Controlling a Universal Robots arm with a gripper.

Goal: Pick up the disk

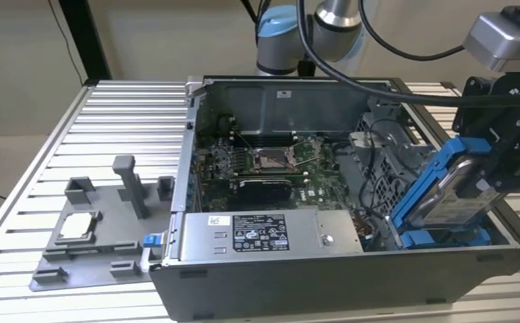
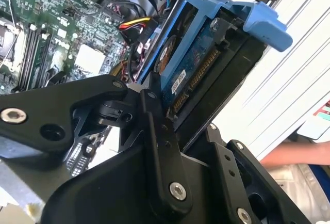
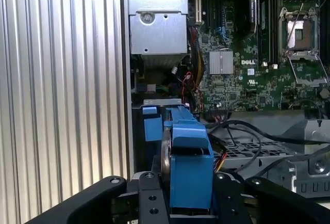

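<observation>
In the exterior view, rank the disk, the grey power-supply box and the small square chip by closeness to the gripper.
1. The disk, held in the gripper, at the exterior view's right.
2. The power-supply box, inside the computer case, along its near wall.
3. The small square chip, on the grey fixture outside the case, at the exterior view's far left.

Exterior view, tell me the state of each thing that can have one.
Computer case, lying flat, side open.
Disk, tilted steeply on edge, clamped by the gripper.
Gripper, jaws shut on the disk.
Power supply, seated in the case.
Chip, lying flat in the grey tray.
</observation>
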